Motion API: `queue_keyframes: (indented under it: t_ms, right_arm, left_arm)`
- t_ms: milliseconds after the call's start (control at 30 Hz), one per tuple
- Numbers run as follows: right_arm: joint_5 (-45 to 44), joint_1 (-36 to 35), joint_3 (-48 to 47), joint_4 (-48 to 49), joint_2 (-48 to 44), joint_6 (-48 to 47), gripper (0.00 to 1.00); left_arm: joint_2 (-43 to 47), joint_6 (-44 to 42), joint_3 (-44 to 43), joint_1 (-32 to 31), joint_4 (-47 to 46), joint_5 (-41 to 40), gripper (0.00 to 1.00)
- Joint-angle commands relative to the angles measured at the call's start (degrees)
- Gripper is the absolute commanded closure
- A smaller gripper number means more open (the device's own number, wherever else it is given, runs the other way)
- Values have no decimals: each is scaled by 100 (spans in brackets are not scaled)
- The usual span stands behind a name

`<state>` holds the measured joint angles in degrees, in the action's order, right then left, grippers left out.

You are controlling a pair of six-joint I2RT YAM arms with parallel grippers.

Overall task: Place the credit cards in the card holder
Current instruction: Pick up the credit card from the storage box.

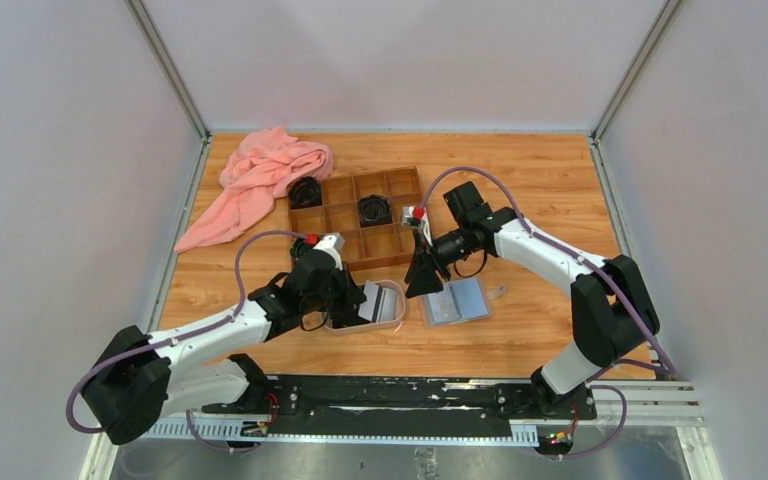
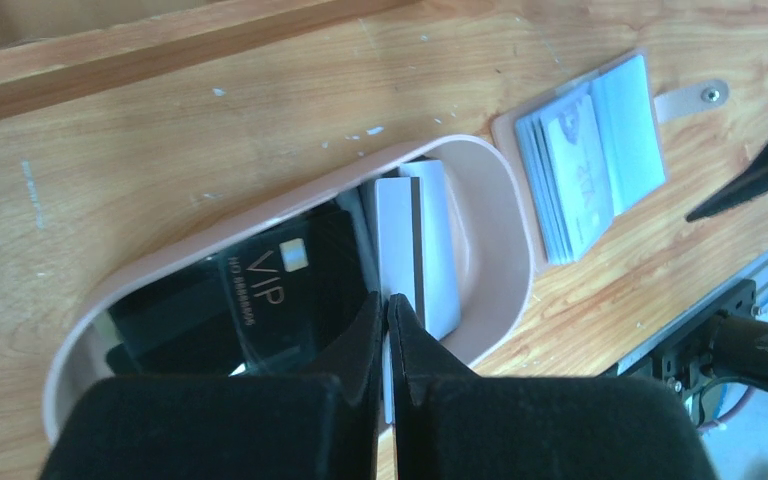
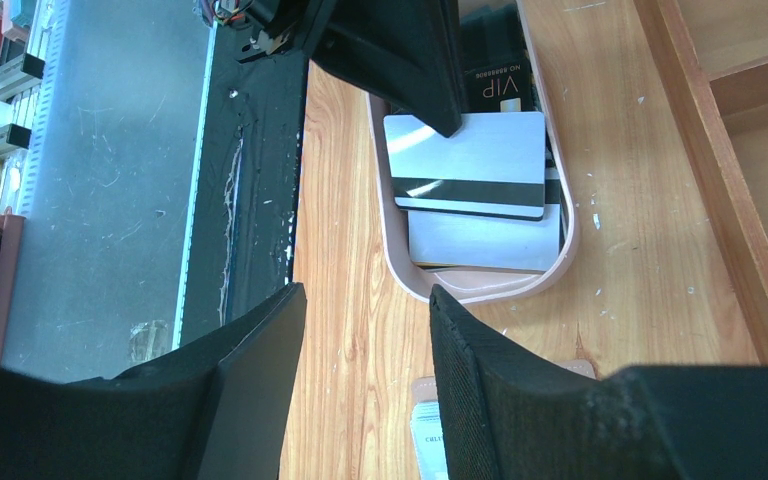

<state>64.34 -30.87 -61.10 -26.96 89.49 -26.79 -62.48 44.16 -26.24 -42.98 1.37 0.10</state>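
My left gripper is shut on the edge of a silver credit card with a black stripe, over the oval pinkish tray. In the tray lie a black VIP card and a white card under the held card. The card holder lies open on the table just right of the tray, pale blue pockets up and snap tab out to the side. My right gripper hangs open and holds nothing, above the table between tray and card holder.
A brown wooden compartment box with round black coiled items stands behind the tray. A pink cloth lies at the back left. The black base rail runs along the near table edge.
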Motion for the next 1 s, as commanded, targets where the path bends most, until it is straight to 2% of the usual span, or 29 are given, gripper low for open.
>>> queue_keyframes:
  t_ms: [0,333,533,700,800,967]
  right_arm:
    - [143,-44,63,-11,11,1,48]
    - [97,-221,-1,12,240,30,48]
    - [-6,-466,-482,50,662,171,47]
    - [-149,-555,-1143,38,1103,-139,44]
    - [-23,-576,-1413,8,1288,-651,38]
    - [3,-785,-1549,-249,1408,-2116,31]
  left_arm:
    - [112,40,376,374,-522,541,100]
    - [108,335,728,807,-1090,1219,100]
    - [518,-133,765,809,-1112,1159,100]
    - [657,-583,804,812,-1115,1069,100]
    - [677,-806,826,813,-1121,1115,100]
    - [880,-1098,859,815,-1120,1149,100]
